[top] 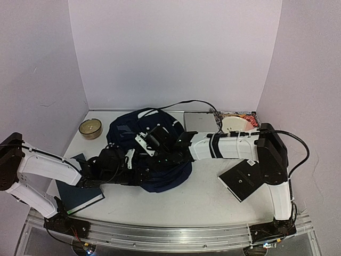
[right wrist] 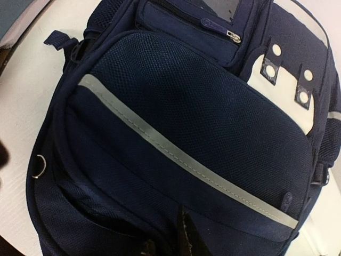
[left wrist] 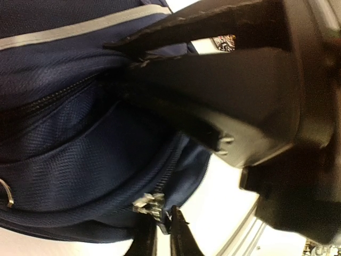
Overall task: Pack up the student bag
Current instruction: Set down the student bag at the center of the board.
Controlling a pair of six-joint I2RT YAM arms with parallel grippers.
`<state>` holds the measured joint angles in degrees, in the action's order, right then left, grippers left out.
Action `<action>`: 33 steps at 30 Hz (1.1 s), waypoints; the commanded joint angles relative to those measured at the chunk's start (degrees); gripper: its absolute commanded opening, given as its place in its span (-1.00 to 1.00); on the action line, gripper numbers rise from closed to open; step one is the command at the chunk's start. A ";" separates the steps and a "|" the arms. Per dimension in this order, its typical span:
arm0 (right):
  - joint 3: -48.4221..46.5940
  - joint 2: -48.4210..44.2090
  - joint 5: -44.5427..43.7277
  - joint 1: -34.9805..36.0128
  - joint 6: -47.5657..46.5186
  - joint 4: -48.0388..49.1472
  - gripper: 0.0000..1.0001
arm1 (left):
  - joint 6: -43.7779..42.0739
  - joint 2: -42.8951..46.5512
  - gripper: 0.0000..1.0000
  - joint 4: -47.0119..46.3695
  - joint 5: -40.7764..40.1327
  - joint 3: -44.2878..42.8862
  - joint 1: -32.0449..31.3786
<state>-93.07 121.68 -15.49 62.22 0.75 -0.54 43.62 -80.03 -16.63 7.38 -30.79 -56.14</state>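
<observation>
Left wrist, woven navy student bag [left wrist: 80,160], left hand [left wrist: 161,229] barely parted, holding a zipper pull (right hand [right wrist: 181,240] unclear).

A white table [top: 202,197] carries everything. At its far left corner sits a shallow round tan bowl [top: 90,128]. A dark hardcover book [top: 80,196] lies flat at its near left edge. Along its far edge, right of centre, lies a flat grey slab [top: 200,121], with a colourful printed packet [top: 238,114] just beside it.
</observation>
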 commanded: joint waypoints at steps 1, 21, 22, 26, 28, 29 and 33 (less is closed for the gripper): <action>4.45 -6.02 0.13 -1.37 3.50 7.00 -0.56 | 2.06 1.25 -0.57 -5.43 4.44 -1.37 -1.99; 22.84 -19.44 13.83 2.31 13.65 12.62 -0.18 | 8.16 16.12 -0.11 -3.24 -1.62 9.83 7.22; 23.78 -19.51 14.59 2.31 14.47 13.28 -0.18 | 8.07 15.85 -0.11 -3.27 -1.79 9.54 7.39; 26.19 -19.30 18.84 2.32 16.50 16.64 -0.17 | 7.75 14.88 -0.09 -3.24 -2.38 8.37 7.49; 26.35 -18.35 19.84 2.30 16.73 17.30 -0.16 | 7.78 14.41 -0.09 -3.24 -3.06 8.12 7.53; 26.20 -17.85 20.06 2.32 16.63 17.49 -0.17 | 7.80 14.16 -0.09 -3.24 -3.36 8.11 7.47; 25.10 -15.62 20.74 2.36 16.18 17.96 -0.20 | 8.21 13.06 -0.09 -3.24 -3.86 7.96 7.50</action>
<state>-66.67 104.18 2.57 64.42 16.26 15.07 51.07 -65.95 -19.01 4.76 -20.97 -48.80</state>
